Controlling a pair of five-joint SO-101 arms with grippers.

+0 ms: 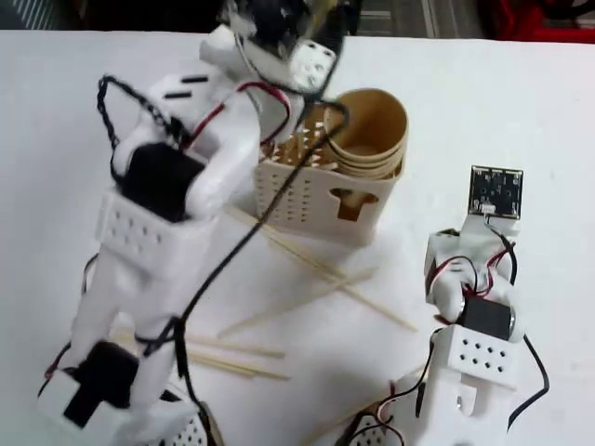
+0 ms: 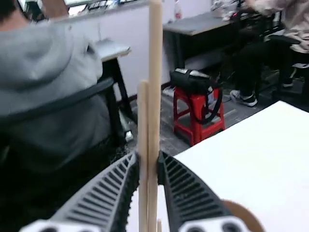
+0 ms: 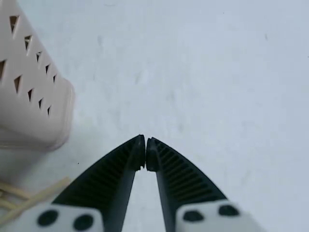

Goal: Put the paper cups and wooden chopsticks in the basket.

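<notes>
A cream perforated basket (image 1: 321,195) stands at the table's middle back, with stacked paper cups (image 1: 372,135) inside it at the right. My left gripper (image 2: 147,162) is raised over the basket, shut on two wooden chopsticks (image 2: 153,96) that stand upright between its ribbed fingers (image 2: 120,179). Several more chopsticks (image 1: 316,279) lie crossed on the table in front of the basket. My right gripper (image 3: 145,152) hovers low over bare table to the right of the basket (image 3: 29,92), shut on nothing; a few chopstick ends (image 3: 29,198) lie near it.
The left arm (image 1: 158,232) rises over the table's left half, its black cable (image 1: 251,223) hanging across the basket front. The right arm (image 1: 474,307) sits folded at the front right. Open white table lies right of the basket.
</notes>
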